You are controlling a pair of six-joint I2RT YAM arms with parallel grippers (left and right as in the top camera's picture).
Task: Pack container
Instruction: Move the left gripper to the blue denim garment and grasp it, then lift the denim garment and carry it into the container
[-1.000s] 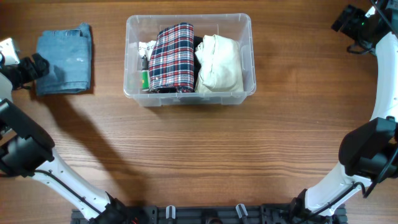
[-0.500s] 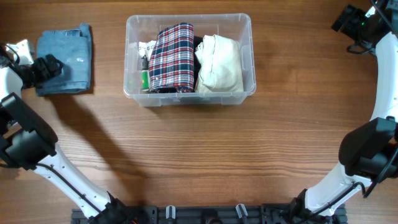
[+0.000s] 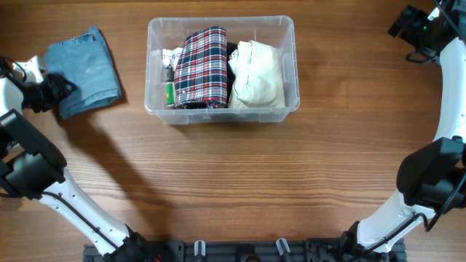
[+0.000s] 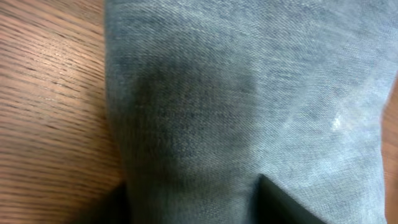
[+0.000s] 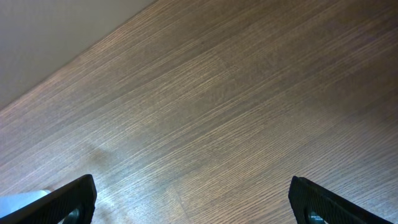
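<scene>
The container is a clear plastic bin at the table's top centre. In it lie a folded red-and-navy plaid cloth, a cream cloth and a small green item. Folded blue jeans lie on the wood to its left, skewed. My left gripper is closing on the jeans' left edge; in the left wrist view denim fills the space between the dark fingers. My right gripper is open over bare wood, far from the bin.
The right arm stands at the table's far right corner. The table edge runs across the upper left of the right wrist view. The left arm's base links rise along the left side.
My left gripper has begun closing on the jeans' edge. The jeans have turned and shifted slightly right. The right arm has not moved.
</scene>
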